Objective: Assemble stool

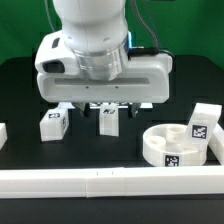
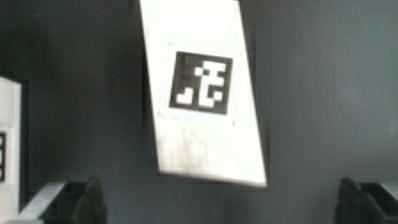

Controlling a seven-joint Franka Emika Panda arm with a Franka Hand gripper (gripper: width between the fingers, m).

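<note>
Hovering low over the black table, the gripper is hanging released, its two fingers spread wide and clasping nothing. The middle leg is lying directly beneath it, inside the gap. In the wrist view this leg is sitting between the two fingertips of the gripper, with dark table showing on either side, so it is touching neither. Its long axis is running slightly tilted. The leg is showing as a chunky white block, with one black-and-white square tag on its upward face. A second leg is lying near the gripper on the exterior view's left, a tag on its upward face. A white part is entering the edge of the wrist view; which part it is cannot be told. The seat is resting apart from the gripper on the exterior view's right. It is showing as a round white disc with a raised wall bearing a tag. A third leg is standing at the seat's far side; whether it is sitting inside the rim or just behind cannot be told. A long white border rail is running along the front.
</note>
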